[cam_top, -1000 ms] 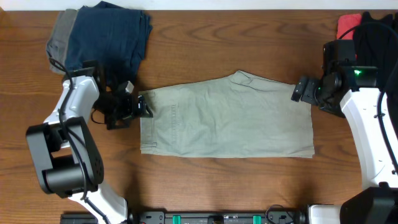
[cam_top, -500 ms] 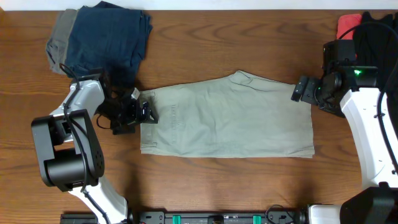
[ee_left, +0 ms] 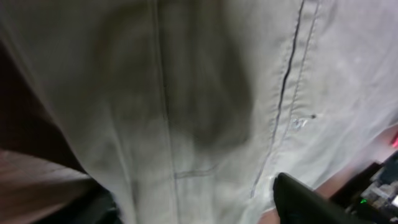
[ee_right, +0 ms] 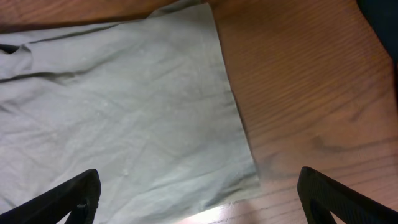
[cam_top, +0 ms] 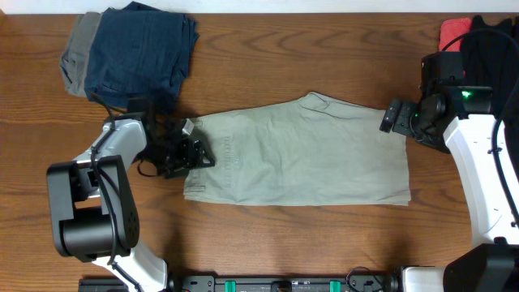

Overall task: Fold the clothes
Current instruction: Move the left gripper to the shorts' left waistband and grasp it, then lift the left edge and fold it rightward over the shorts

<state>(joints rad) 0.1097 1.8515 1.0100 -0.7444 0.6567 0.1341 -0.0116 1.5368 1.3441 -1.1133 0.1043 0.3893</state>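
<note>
Light khaki shorts [cam_top: 300,154] lie flat across the middle of the wooden table, waistband to the left and leg hems to the right. My left gripper [cam_top: 195,154] is open at the waistband's left edge. In the left wrist view the khaki fabric [ee_left: 205,93] with its seams fills the frame, and lies between the spread fingers [ee_left: 196,208]. My right gripper [cam_top: 392,118] is open by the shorts' upper right corner. In the right wrist view its fingers [ee_right: 199,199] are spread wide above the leg hem [ee_right: 124,112], holding nothing.
A folded navy piece [cam_top: 142,49] lies on a grey piece [cam_top: 77,49] at the back left, close behind my left arm. A red piece [cam_top: 454,31] and black fabric [cam_top: 491,40] lie at the back right. Bare wood [ee_right: 311,93] shows right of the hem.
My left gripper has moved right and toward the front, from beside the waistband onto its left edge. The right arm and the shorts have not moved.
</note>
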